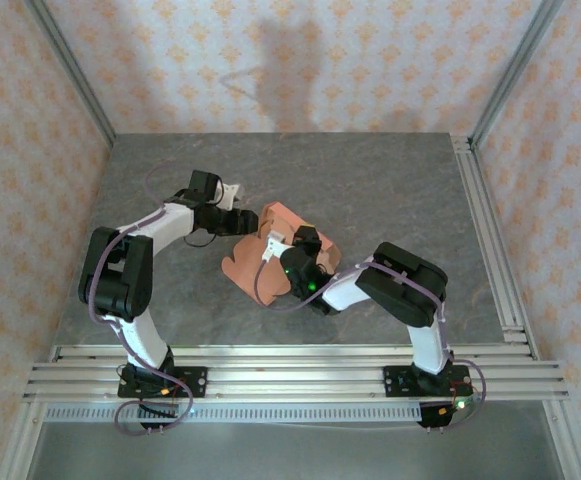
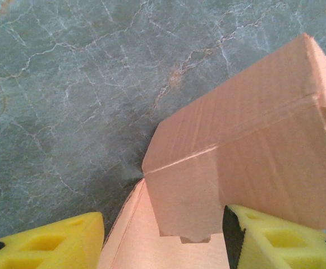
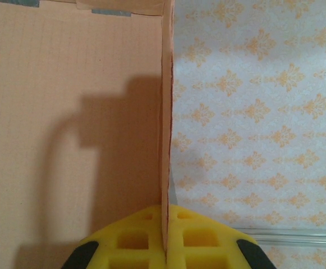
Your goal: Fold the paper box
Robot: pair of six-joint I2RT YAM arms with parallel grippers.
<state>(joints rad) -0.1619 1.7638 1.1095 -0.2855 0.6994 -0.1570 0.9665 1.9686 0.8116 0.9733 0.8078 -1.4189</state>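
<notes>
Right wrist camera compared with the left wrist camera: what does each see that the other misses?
Only the right wrist view: the patterned wall, and a panel edge of the paper box pinched between the shut right jaws. Only the left wrist view: the grey marbled table, a folded crease in the box, and the left jaws spread apart. Both: salmon-orange card and yellow jaws.
</notes>
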